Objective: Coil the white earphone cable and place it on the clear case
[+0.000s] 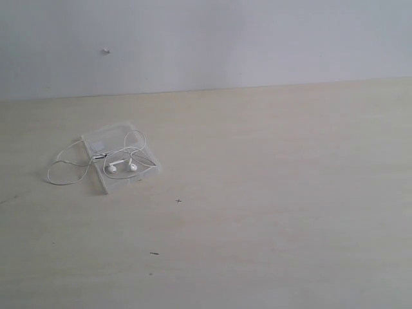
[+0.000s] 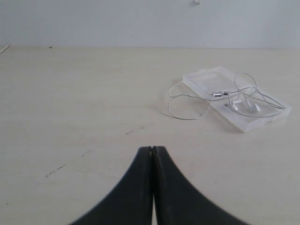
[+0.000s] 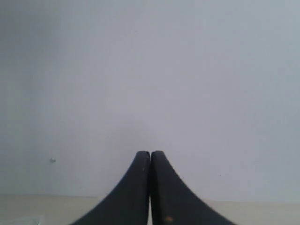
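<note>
The exterior view shows part of the tabletop and a pale wall behind it. The clear case lies flat at about 9 o'clock from the middle of this view. The earphone cable is on it: both earbuds and several loose loops rest on the case. One bigger loop runs off the case edge toward 9 o'clock and lies on the tabletop. A small white label sits on the case toward its 11 o'clock corner; any writing on it is too small to read.

The jaws appear only in the wrist views. In the left wrist view the left jaws are pressed together, two black tips touching, holding nothing. They are above the bare tabletop, well apart from the case and the cable. This view shows more clearly than the exterior one that the case has a raised rim and that the cable crosses over itself near the earbuds.

The right wrist view shows the right jaws closed in the same way and empty, facing the wall, with only a thin strip of tabletop. A tiny speck on the wall is also visible in the exterior view.
</note>
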You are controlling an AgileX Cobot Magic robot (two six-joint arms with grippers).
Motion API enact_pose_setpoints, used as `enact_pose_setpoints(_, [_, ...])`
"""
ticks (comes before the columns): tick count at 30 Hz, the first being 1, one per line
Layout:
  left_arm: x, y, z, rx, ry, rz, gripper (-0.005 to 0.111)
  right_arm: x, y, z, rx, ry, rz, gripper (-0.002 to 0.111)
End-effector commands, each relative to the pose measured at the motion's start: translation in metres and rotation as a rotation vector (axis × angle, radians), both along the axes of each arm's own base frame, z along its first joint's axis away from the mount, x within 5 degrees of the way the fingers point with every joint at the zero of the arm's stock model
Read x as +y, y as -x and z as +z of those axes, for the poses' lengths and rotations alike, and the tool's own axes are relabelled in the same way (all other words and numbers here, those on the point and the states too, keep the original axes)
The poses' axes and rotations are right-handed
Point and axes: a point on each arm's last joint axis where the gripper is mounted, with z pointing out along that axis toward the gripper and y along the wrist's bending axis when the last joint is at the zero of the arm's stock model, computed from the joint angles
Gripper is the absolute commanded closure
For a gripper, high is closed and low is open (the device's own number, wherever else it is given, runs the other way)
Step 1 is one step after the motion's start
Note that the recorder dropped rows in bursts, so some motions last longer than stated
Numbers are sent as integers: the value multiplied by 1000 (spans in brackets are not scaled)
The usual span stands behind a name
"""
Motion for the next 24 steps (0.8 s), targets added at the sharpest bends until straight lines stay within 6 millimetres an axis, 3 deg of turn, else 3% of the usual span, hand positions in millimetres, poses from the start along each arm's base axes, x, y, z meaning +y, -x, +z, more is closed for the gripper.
enact_pose_setpoints(1, [0,0,2,-16,-2,3,107,-4,0,-2,26,-83,-28,107])
enact_pose_setpoints(6, [0,0,2,-16,-2,3,107,-8,-3,-21,238,-117,-91,107])
enact_pose_setpoints(14, [0,0,2,-16,-2,3,107,-10,-3,-35,390,-112,-120,107])
enact_pose_setpoints(24, [0,0,2,-16,-2,3,107,-9,-3,-36,402,-152,-110,107])
